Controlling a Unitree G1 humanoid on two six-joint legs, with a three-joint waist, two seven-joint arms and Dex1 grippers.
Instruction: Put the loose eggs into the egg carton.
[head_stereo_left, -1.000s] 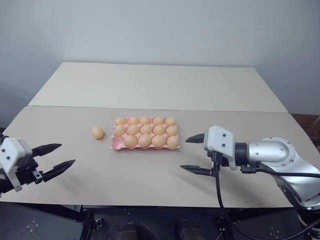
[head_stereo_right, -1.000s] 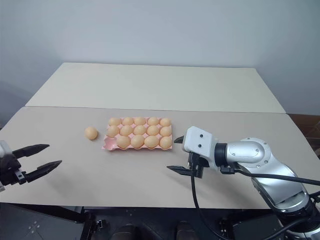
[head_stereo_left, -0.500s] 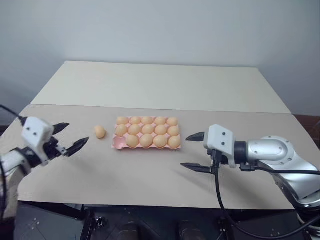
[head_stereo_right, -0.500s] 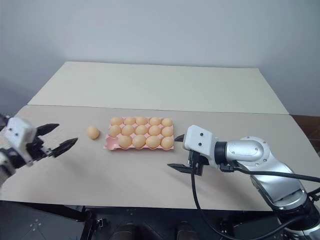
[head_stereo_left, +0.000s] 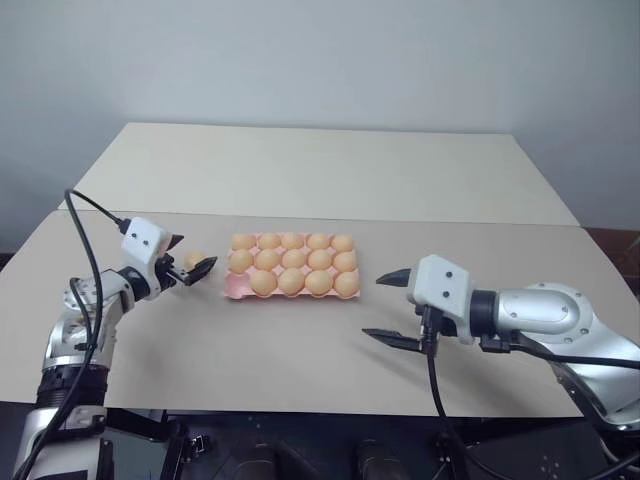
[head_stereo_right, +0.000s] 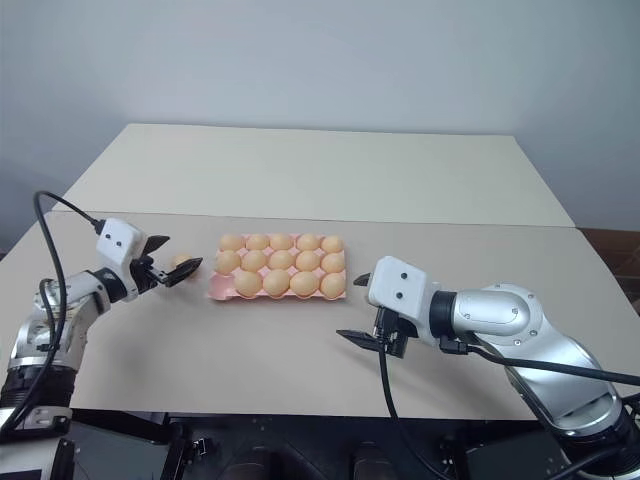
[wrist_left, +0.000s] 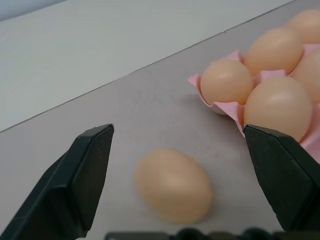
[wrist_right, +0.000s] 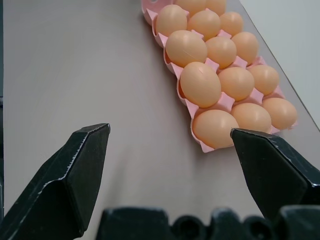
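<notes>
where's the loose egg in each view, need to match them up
Left eye view: the loose egg lies on the table between the open left gripper fingers, beside the egg carton.
Right eye view: same spot.
Left wrist view: low centre.
Right wrist view: not in it.
Shared landmark: the pink carton's near-left corner.

no readable text, labels, brands or numbers anywhere

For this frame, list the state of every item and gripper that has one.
loose egg: on its side on the table, between the open fingers, not gripped
egg carton: lidless, flat on the table, one near-left corner cup empty
left gripper: open around the egg
right gripper: open, empty
</notes>
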